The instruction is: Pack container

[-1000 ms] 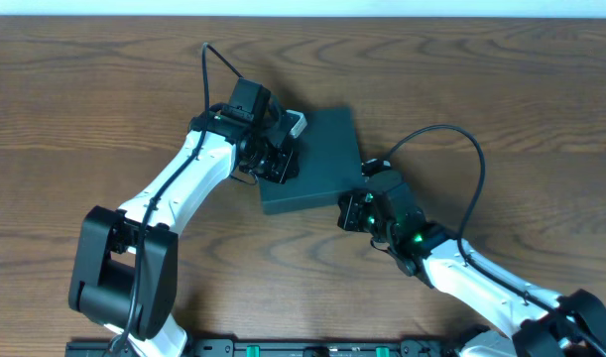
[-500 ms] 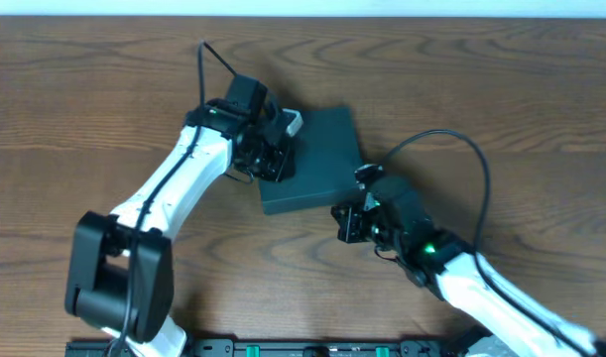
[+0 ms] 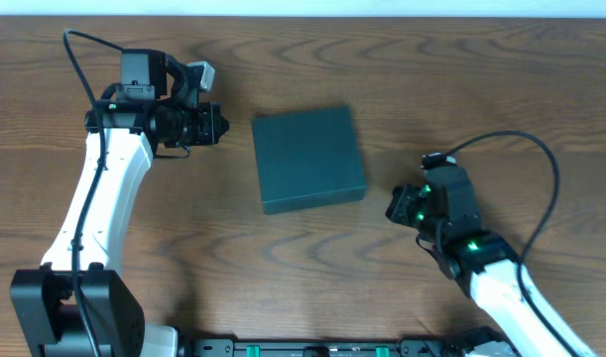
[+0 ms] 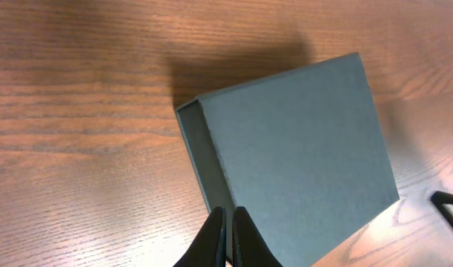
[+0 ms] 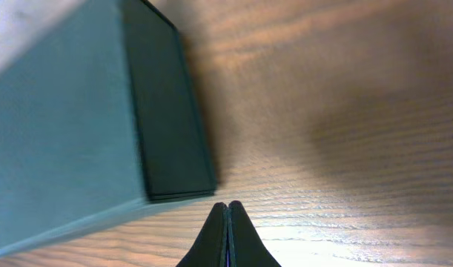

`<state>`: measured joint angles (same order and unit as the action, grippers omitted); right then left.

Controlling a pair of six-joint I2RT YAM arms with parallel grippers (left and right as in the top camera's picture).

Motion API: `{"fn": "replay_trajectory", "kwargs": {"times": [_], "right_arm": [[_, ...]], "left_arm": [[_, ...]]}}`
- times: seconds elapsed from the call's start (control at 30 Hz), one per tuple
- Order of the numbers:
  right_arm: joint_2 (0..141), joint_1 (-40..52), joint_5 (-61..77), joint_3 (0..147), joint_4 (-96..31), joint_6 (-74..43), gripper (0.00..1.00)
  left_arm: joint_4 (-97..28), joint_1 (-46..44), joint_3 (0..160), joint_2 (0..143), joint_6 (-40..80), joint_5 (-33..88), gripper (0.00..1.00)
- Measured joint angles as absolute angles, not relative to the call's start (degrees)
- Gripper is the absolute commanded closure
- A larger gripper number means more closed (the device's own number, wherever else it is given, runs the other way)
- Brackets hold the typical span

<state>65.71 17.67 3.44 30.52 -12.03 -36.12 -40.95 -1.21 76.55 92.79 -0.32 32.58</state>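
- Lower right of the overhead view: the right gripper (image 3: pixel 395 206) is pointing at the lower right corner of the container (image 3: pixel 307 159), jaws pressed together, gripping nothing, not touching it.
- Centre: the container is lying flat on the table (image 3: pixel 501 89), lid closed.
- Upper left: the left gripper (image 3: pixel 221 124) is facing the container's left side, fingers together, empty, clearly apart from it.

Left arm (image 3: pixel 92 198) was white-shelled, black at joints; black cable (image 3: pixel 72 50) looped behind jaws. Right arm (image 3: pixel 506 297) alike; green lights (image 3: pixel 471 245) glowed behind jaws. Fingers (image 4: pixel 210 241) black, tapered.
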Motion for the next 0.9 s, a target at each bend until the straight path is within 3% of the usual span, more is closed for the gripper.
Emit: {"fn": "replay_trajectory", "kwargs": {"times": [0.27,0.9], "right_arm": [[81.3,17.6,10.0,30.6,4.2,-36.4,0.98],[82.8,19.3,19.6,30.6,5.0,-36.6,0.99]], "left_arm": [[-40.6,-1.2,76.6,92.8,-0.1,32.6,0.94],[-40.1,-1.2,76.6,92.8,-0.1,32.6,0.94]]}}
